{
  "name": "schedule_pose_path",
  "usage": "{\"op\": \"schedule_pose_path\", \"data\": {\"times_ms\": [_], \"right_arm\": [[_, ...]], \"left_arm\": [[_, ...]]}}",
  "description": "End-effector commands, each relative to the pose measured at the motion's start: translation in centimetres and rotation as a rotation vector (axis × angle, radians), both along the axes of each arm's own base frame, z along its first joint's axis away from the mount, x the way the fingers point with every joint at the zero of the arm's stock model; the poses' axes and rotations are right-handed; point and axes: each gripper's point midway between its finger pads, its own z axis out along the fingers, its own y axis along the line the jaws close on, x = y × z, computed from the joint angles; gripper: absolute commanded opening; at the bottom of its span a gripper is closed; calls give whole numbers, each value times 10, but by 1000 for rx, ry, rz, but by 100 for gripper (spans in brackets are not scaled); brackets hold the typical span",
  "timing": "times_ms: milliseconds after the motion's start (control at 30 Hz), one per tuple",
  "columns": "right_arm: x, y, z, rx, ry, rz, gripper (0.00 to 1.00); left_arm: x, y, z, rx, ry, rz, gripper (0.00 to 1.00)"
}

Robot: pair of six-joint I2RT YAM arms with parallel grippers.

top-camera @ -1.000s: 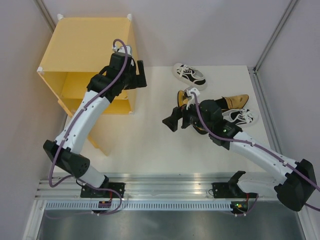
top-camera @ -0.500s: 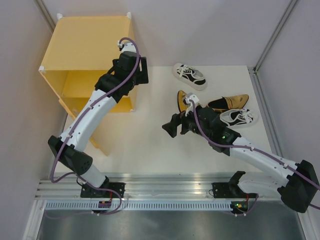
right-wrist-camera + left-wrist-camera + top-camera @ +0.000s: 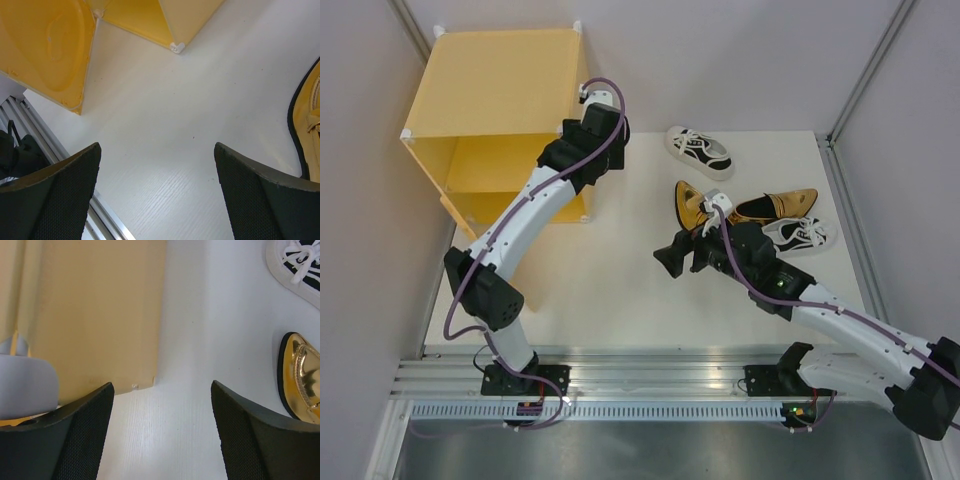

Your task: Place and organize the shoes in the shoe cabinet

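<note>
The left tool (image 3: 161, 390) has twisted beside the yellow-orange translucent plastic shoe cabinet (image 3: 490, 90), at the table's (image 3: 610, 290) far left corner, with the shiny gold loafers (image 3: 692, 203) and white laced sneakers (image 3: 699, 150) lying unshelved near the far right corner; it and the right tool (image 3: 156, 147) gape empty. The right wrist and top external views show the apple-embossed door (image 3: 50, 55) open

The shoe cabinet (image 3: 490, 100), at ten o'clock on the table (image 3: 620, 290), is smooth translucent yellow-orange plastic; the tabletop is matt white with a fine grain. At three o'clock in the left wrist view the gold loafer (image 3: 302, 375) gleams like polished metal, and the fingers (image 3: 82, 440) of the left gripper (image 3: 161, 386) are matt black, finely meshed.
</note>
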Motion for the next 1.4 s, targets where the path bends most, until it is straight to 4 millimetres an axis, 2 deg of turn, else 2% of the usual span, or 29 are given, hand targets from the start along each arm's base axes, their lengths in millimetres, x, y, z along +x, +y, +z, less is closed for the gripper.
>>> {"op": "schedule_pose_path", "data": {"times_ms": [0,100,133,267,367,400,433,467,500,533,567,633,667,733,767,867,967,1133,1267,1367], "right_arm": [[-1,-7,4,1,-19,-25,98],[-1,-9,8,6,-32,-31,98],[-3,-12,2,-13,-14,-31,98],[-8,-16,4,-10,-17,-31,98],[-11,-20,6,-9,-21,-29,98],[-13,-21,5,-15,-18,-28,98],[-14,-23,5,-16,-19,-28,98],[-15,-24,4,-20,-19,-27,98],[-16,-26,3,-30,-18,-27,98],[-17,-27,1,-35,-17,-26,98],[-18,-28,1,-36,-18,-26,98],[-20,-30,-1,-45,-14,-25,98],[-18,-34,-1,-49,-20,-45,98],[-20,-36,-2,-52,-17,-48,98],[-20,-37,-2,-51,-18,-50,98],[-22,-39,-3,-47,-17,-54,98],[-23,-41,-5,-53,-15,-58,98],[-25,-43,-10,-64,0,-60,98],[-23,-47,-15,-72,9,-81,98],[-20,-52,-17,-81,12,-115,98]], "left_arm": [[29,1,45,16,-152,4,81],[34,-5,52,14,-168,-16,81],[33,-5,52,9,-165,-20,81],[14,-11,54,-75,-155,-65,84],[-15,-9,49,-138,-118,-102,89],[-24,-8,34,-148,-81,-104,91],[-40,-2,45,-176,-93,-114,92],[-49,-3,44,-197,-80,-141,93],[-60,0,32,-195,-49,-151,93],[-73,5,43,-218,-71,-161,94],[-85,9,31,-208,-32,-170,94],[-100,19,27,-208,-13,-158,95],[-114,34,21,-181,9,-124,95],[-128,51,13,-163,28,-56,96],[-136,68,7,-128,27,4,96],[-159,101,-11,-63,71,126,97],[-179,125,-27,4,127,219,98],[-212,169,-36,74,154,391,98],[-229,198,-37,80,148,496,98],[-237,214,-31,85,124,553,98]]}}
